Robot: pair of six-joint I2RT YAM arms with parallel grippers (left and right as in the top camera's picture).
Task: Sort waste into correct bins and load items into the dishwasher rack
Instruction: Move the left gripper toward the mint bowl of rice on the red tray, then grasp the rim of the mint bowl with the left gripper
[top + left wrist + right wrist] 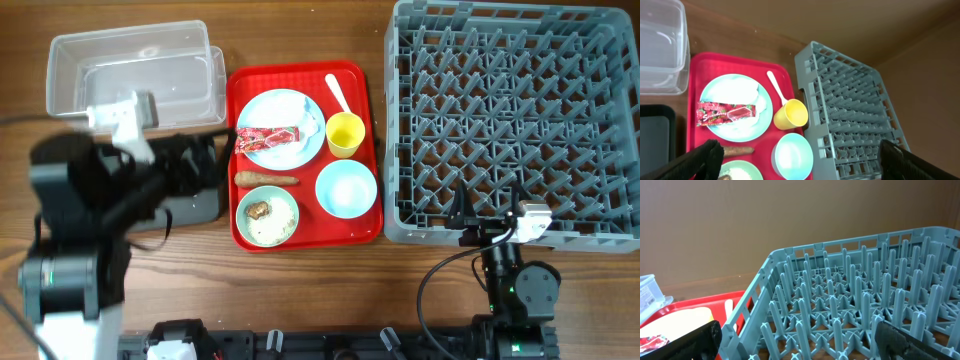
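On the red serving tray (364,120) a pale blue plate (283,108) carries a red wrapper (268,136) and white tissue (310,125). Beside it are a white spoon (338,92), a yellow cup (345,134), an empty blue bowl (346,187), a brown stick (265,180), and a mint bowl (268,215) with rice and a brown chunk (259,210). My left gripper (208,162) is open and empty left of the tray, above the black tray (190,208). My right gripper (487,218) is open and empty at the near edge of the grey rack (510,120).
The clear tub (130,65) stands at the back left, empty. The rack holds nothing. A cable loops on the wood in front of the rack (440,270). The left arm covers most of the black tray.
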